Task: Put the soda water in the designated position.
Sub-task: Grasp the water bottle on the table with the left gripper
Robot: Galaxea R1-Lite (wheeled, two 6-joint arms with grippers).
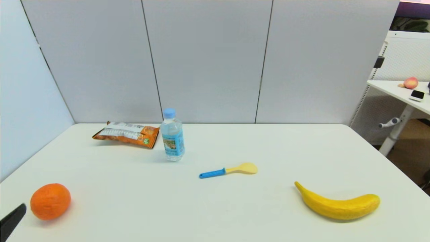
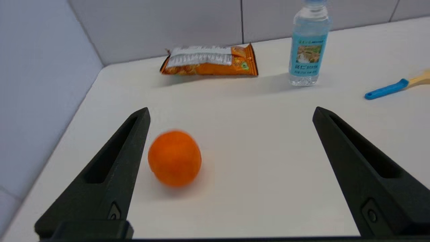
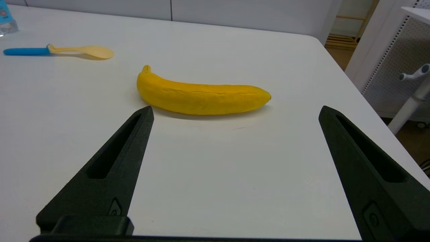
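The soda water [image 1: 172,135], a small clear bottle with a light blue cap and blue label, stands upright at the back of the white table [image 1: 215,208], just right of a snack bag. The left wrist view shows the soda water [image 2: 308,45] far beyond my left gripper [image 2: 231,112], which is open and empty near the table's front left, with the orange close to one finger. In the head view only a tip of the left gripper [image 1: 12,222] shows at the lower left. My right gripper [image 3: 236,111] is open and empty near the front right, short of the banana.
An orange snack bag [image 1: 127,134] lies left of the bottle. An orange [image 1: 50,201] sits at the front left, a blue-handled yellow spoon [image 1: 228,170] in the middle, a banana [image 1: 337,202] at the front right. Grey panels wall the back and left.
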